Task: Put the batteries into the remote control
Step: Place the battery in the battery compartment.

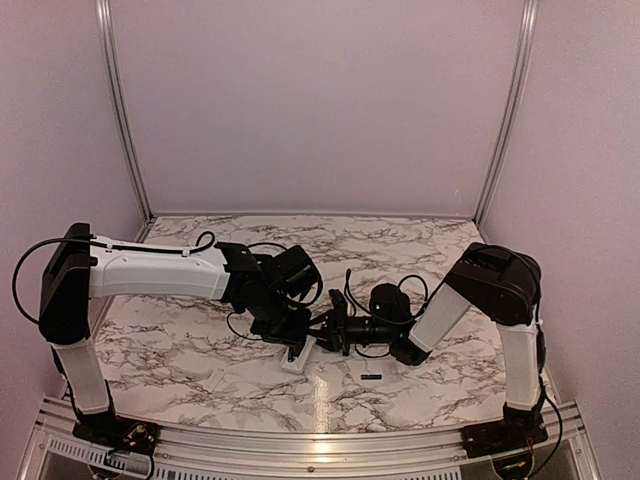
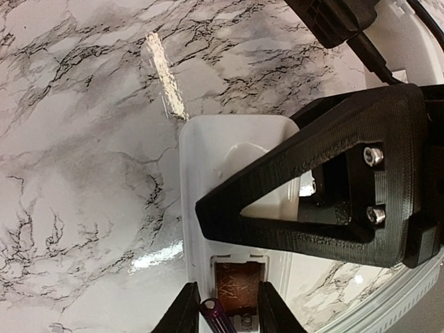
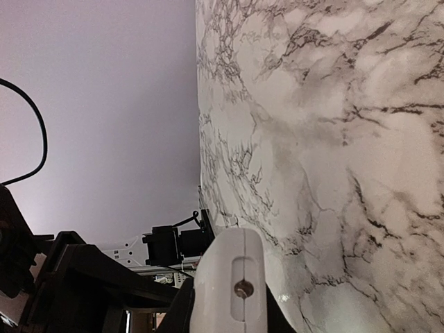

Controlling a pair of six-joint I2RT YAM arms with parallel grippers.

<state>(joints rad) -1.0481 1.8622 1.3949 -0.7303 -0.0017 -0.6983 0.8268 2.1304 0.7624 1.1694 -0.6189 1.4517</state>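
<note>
One battery, dark and slim, sits between the fingers of the left gripper, with its end at the mouth of the open battery bay in the remote control. Those jaws stand narrowly apart, the gap wider than the cell. The cell leans on one finger only, so it looks loose rather than clamped. Whether it is seated in the bay I cannot tell. The remote is pinched by its front and back faces between the jaws of the right gripper, with its opened back turned toward the left jaws, just ahead of them.

The cell appears to lie askew to the bay. If the left jaws part further it could roll off the edge and drop to the table. Pressed down crooked, it could lever the remote round in the right grip — or jam against the contact at the bay's end.

One right finger crosses the remote's body just beyond the bay, which leaves the left fingers little room and makes a knock between the two grippers likely. The second battery lies on the table outside both pairs of jaws, nearer the right pair.
</note>
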